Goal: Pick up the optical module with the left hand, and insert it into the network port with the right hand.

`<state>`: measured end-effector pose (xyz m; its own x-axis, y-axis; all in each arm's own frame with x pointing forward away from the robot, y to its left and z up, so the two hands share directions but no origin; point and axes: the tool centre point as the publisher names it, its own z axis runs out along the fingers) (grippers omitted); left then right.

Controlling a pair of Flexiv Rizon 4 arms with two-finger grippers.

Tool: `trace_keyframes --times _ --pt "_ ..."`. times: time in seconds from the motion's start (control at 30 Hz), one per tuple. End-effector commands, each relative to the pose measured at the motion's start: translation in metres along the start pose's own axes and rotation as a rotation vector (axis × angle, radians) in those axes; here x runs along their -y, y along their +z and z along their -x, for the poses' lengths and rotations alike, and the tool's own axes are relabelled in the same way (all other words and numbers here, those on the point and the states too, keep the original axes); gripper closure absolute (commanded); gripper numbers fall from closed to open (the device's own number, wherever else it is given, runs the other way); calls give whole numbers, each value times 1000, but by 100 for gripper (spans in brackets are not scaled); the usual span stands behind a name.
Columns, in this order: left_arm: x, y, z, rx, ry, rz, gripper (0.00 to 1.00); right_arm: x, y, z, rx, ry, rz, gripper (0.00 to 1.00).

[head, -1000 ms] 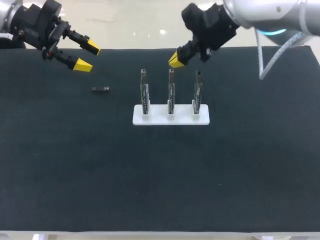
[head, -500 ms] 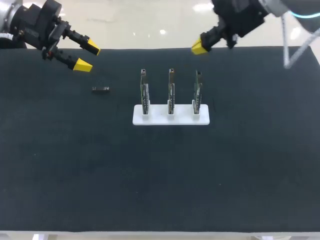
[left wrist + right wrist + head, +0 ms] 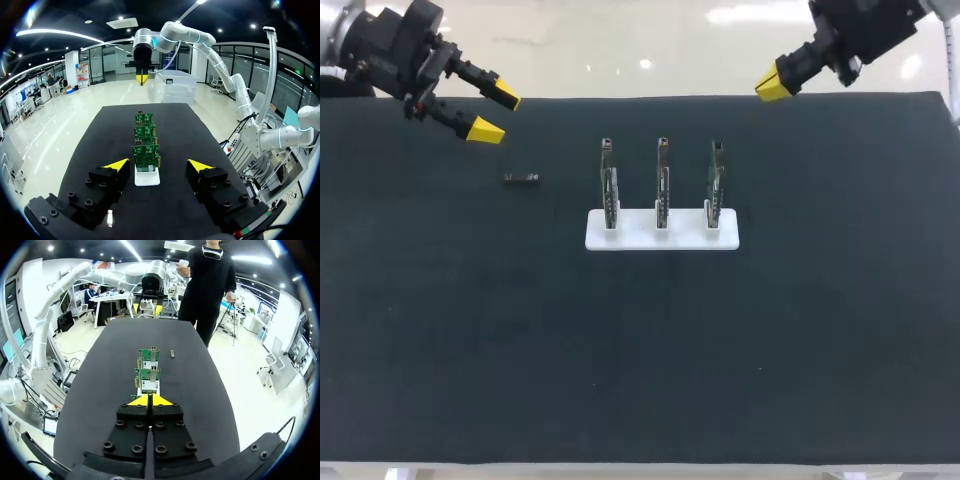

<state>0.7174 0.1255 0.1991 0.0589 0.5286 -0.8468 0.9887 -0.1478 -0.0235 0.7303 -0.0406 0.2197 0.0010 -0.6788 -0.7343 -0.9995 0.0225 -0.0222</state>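
The optical module (image 3: 521, 179), a small dark metal bar, lies flat on the black table left of the boards; it shows as a small bar (image 3: 172, 353) beside them in the right wrist view. My left gripper (image 3: 495, 113) hangs open above the table's far left, just behind the module, nothing between its fingers; its yellow tips frame the boards (image 3: 158, 165). Three upright circuit boards with network ports (image 3: 662, 185) stand in a white base (image 3: 630, 238). My right gripper (image 3: 775, 85) is shut and empty, at the far edge to the right of the boards (image 3: 149, 400).
The boards (image 3: 146, 150) line up one behind another ahead of my left gripper, with my right gripper (image 3: 141, 79) beyond them. In the right wrist view the same row (image 3: 148, 372) stands ahead of the shut tips. The black mat (image 3: 640, 350) covers the table.
My right arm has swung right and back, from just above the middle board to the table's far right edge. The left arm and the module have stayed put.
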Motion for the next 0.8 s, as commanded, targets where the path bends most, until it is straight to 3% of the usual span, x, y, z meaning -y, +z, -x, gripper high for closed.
trace_keyframes --times 0.03,0.8 --pt "-1 0 0 -3 -1 -1 0 1 1 0 2 0 2 0" --pt "-2 -2 -2 -6 1 -3 0 1 1 0 2 0 2 0"
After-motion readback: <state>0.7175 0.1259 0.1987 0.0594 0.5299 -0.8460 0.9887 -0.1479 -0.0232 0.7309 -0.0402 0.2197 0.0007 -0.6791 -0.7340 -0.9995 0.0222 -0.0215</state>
